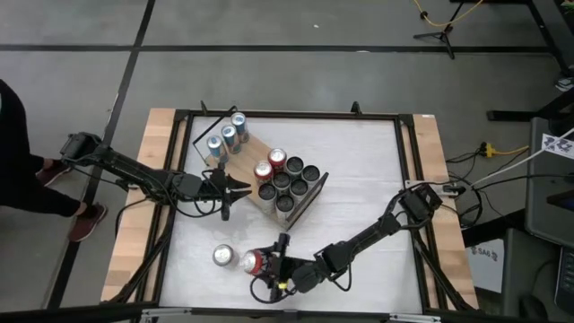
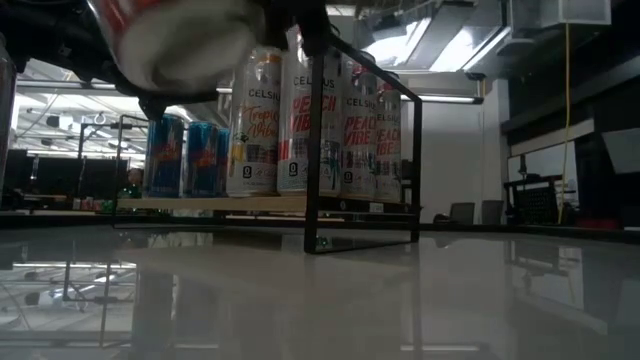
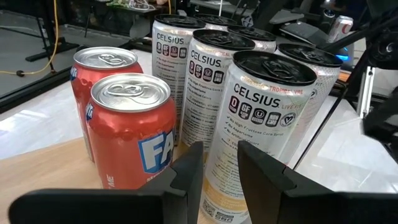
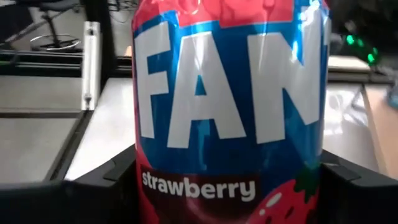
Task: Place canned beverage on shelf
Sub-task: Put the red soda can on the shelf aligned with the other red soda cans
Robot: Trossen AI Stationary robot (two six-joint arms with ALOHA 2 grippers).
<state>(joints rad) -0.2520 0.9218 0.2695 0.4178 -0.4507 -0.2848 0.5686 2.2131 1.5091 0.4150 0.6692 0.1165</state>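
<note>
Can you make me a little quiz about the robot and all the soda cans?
1. True or false: the right gripper holds a strawberry Fanta can.
2. Which cans stand at the shelf's far-left end? A) blue cans B) green cans
3. Fill in: the left gripper hovers by the shelf, its fingers ____.

Key: 1 true; 2 A; 3 nearly closed.
</note>
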